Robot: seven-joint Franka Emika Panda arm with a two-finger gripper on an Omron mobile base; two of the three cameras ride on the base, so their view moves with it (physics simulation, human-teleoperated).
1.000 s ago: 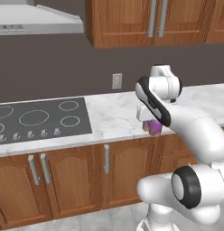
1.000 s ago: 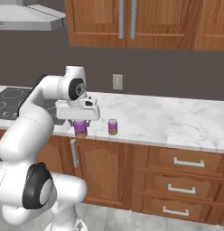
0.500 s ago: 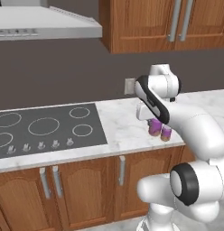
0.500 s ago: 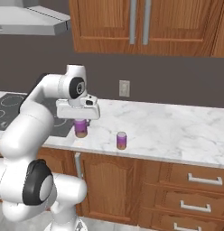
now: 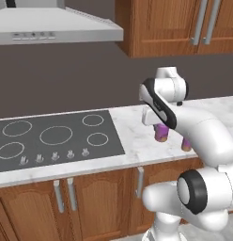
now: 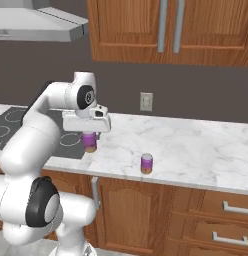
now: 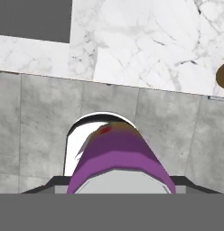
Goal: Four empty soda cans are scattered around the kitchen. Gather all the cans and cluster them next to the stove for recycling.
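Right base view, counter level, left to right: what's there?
Flat dark grey cooktop → purple soda can held in the gripper → second purple soda can standing free on the white marble counter → white wall outlet, set higher on the dark wall.

The base has driven on, so both base views have slid and the stove (image 5: 57, 139) sits nearer, while the can in the pincer (image 6: 89, 141) has drawn apart from the can resting on the bench (image 6: 146, 163).
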